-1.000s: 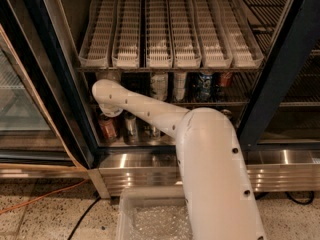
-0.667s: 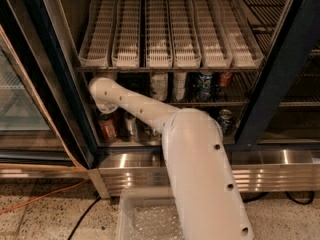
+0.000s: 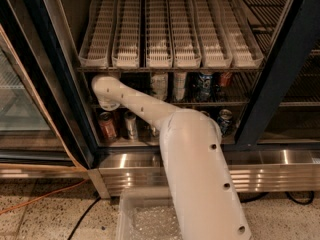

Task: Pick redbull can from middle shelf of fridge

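Observation:
The fridge (image 3: 280, 169) stands open in front of me. My white arm reaches in at the left end of the middle shelf (image 3: 225, 103), a dark wire rack. The gripper is hidden behind the arm's round wrist joint (image 3: 106, 91), just under the white-laned rack. On the middle shelf stand two white-labelled cans (image 3: 160, 84), a blue can (image 3: 203, 86) and a small red one (image 3: 225, 79). I cannot pick out the redbull can; the arm may cover it.
A rack of white plastic slotted lanes (image 3: 160, 59) sits above. The bottom shelf holds a copper can (image 3: 106, 125), a silver can (image 3: 131, 125) and another can (image 3: 225, 120). Black door frames (image 3: 270, 84) flank the opening. A clear bin (image 3: 142, 219) and an orange cable (image 3: 40, 199) lie below.
The thick arm link has swung to the left, and the wrist joint has shifted slightly at the shelf's left end. The cans have not moved.

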Robot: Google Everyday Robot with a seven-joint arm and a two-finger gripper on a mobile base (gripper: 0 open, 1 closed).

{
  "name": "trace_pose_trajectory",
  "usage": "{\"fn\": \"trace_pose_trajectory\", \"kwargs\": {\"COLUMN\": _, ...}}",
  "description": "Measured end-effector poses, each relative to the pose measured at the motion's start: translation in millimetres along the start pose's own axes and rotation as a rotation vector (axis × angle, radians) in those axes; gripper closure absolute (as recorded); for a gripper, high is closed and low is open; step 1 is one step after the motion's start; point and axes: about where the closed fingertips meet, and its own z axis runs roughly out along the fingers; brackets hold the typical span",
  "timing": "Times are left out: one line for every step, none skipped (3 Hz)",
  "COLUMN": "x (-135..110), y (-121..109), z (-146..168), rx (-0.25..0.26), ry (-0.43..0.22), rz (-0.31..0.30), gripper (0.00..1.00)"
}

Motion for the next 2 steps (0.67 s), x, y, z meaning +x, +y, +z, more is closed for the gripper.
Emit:
{"fn": "trace_pose_trajectory", "kwargs": {"x": -2.5, "y": -28.7, "z": 21.9, "rx": 0.091, "ry": -0.007, "rz": -0.005, "gripper": 1.0}}
{"fn": "trace_pose_trajectory", "kwargs": {"x": -2.5, "y": -28.7, "z": 21.9, "rx": 0.091, "ry": -0.007, "rz": -0.005, "gripper": 1.0}}
